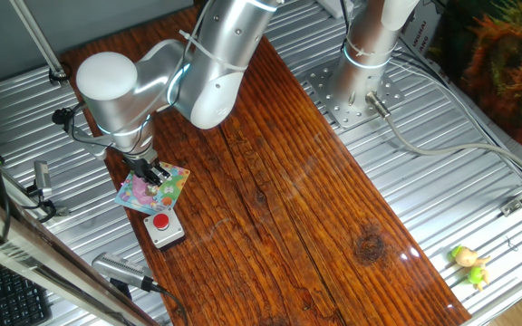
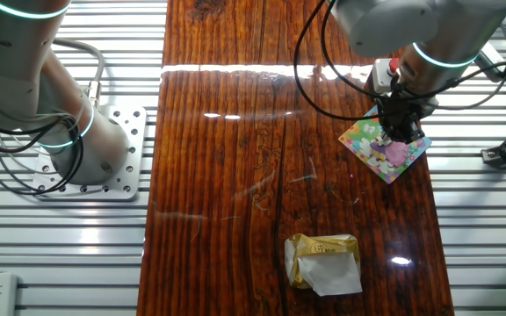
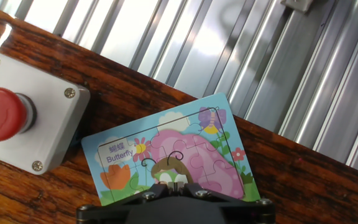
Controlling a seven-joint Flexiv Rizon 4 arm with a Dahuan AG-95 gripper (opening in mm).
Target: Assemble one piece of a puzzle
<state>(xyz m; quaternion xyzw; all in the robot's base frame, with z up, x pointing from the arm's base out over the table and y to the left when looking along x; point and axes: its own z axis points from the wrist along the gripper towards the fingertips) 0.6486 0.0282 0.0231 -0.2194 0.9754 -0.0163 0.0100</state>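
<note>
The puzzle (image 1: 143,194) (image 2: 378,151) is a small pastel board lying flat near the edge of the wooden tabletop (image 1: 288,181). In the hand view the puzzle (image 3: 173,146) shows a pink butterfly picture with the word "Butterfly", and its pieces look seated. My gripper (image 1: 158,176) (image 2: 400,133) points straight down onto the board. In the hand view my gripper (image 3: 178,182) has its two fingers pressed together, with nothing visible between them. The fingertips hide the spot they touch.
A grey box with a red button (image 1: 163,226) (image 2: 383,75) (image 3: 17,121) sits right beside the puzzle. A crumpled yellow-and-white block (image 2: 323,262) lies further along the wood. Ribbed metal (image 3: 260,56) flanks the board. A small yellow-green toy (image 1: 469,264) lies on the metal.
</note>
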